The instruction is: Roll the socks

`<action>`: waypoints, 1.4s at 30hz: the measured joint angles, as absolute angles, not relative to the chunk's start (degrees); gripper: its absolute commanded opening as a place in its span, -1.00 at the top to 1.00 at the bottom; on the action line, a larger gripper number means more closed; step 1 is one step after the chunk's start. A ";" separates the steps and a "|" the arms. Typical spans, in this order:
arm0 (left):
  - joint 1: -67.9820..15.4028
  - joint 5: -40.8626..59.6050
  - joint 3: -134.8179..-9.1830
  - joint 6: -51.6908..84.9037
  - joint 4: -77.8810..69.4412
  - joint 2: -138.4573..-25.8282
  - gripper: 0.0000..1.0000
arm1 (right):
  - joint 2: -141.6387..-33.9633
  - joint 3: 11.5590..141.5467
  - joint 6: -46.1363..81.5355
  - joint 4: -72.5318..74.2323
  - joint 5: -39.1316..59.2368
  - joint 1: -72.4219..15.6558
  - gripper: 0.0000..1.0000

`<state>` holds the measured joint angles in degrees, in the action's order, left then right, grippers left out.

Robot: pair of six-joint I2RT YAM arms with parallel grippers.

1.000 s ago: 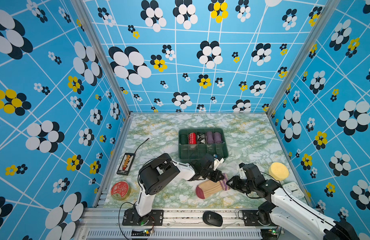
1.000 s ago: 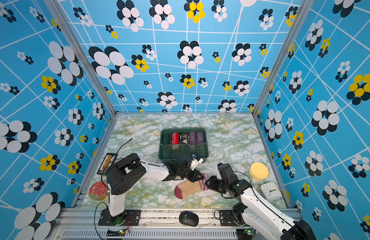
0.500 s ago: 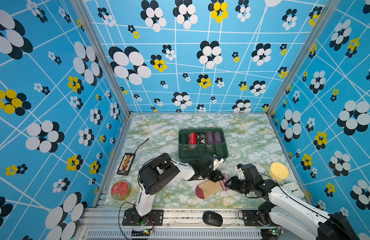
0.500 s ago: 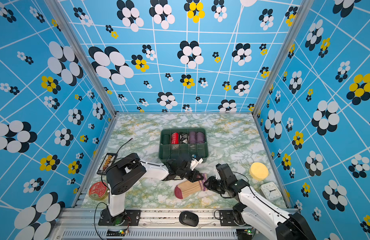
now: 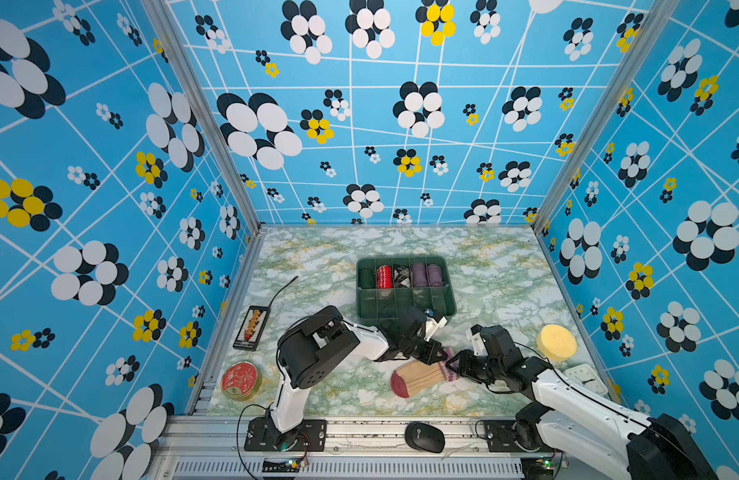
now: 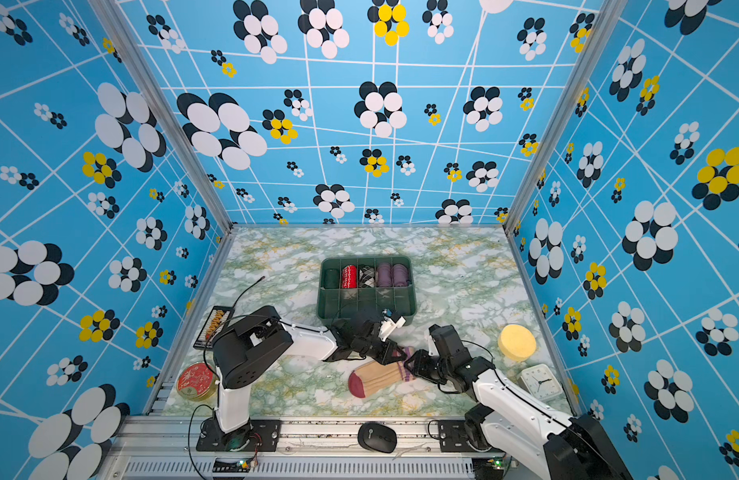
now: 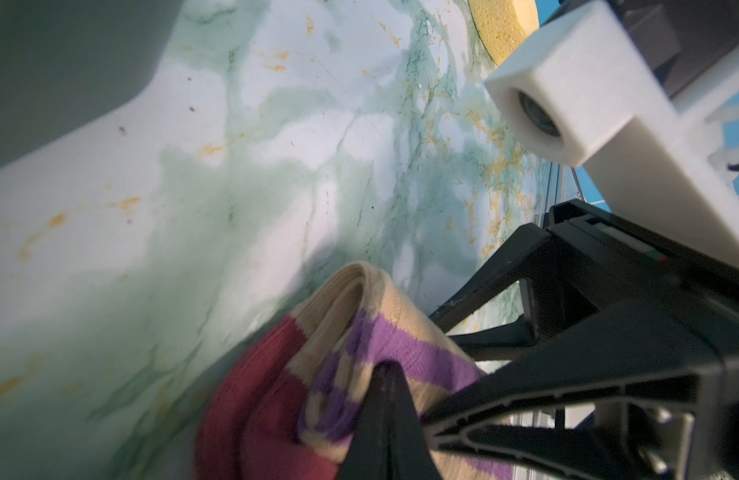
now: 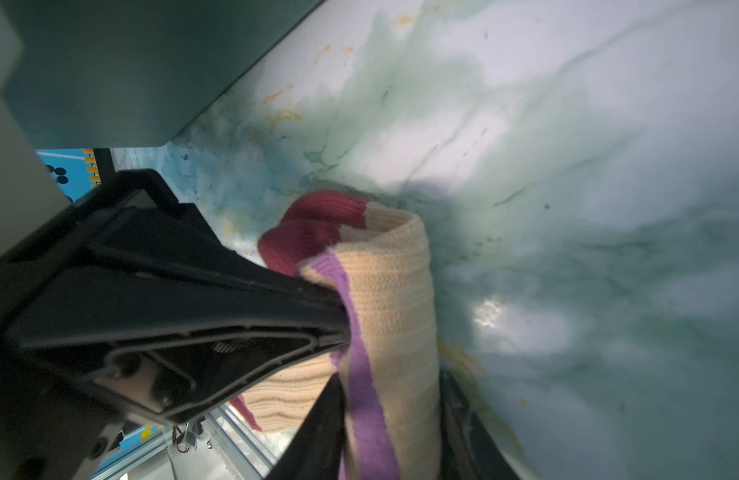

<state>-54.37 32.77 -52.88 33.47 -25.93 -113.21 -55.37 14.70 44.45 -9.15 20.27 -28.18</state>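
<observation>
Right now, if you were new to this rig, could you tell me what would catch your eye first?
The loud blue flower-print walls enclose everything. At the marbled table's front centre, the tan socks lie unrolled, and the left pincer grips the purple-striped cuff end while the right pincer is still open around it. Behind them sits a green tray holding rolled socks.

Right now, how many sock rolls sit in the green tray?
5, all in the tray's far row, left to right: dark green roll, red patterned roll, black-and-white roll, purple roll, second purple roll. The near row, partly hidden, looks empty.
</observation>
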 measured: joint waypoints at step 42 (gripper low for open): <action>-55.79 18.81 -46.87 30.17 -4.73 -99.31 0.93 | -53.21 16.45 43.03 -14.11 12.67 -30.17 1.00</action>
<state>-55.79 18.81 -46.87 30.17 -4.73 -99.31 -53.21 16.45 43.03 -14.11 12.67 -30.17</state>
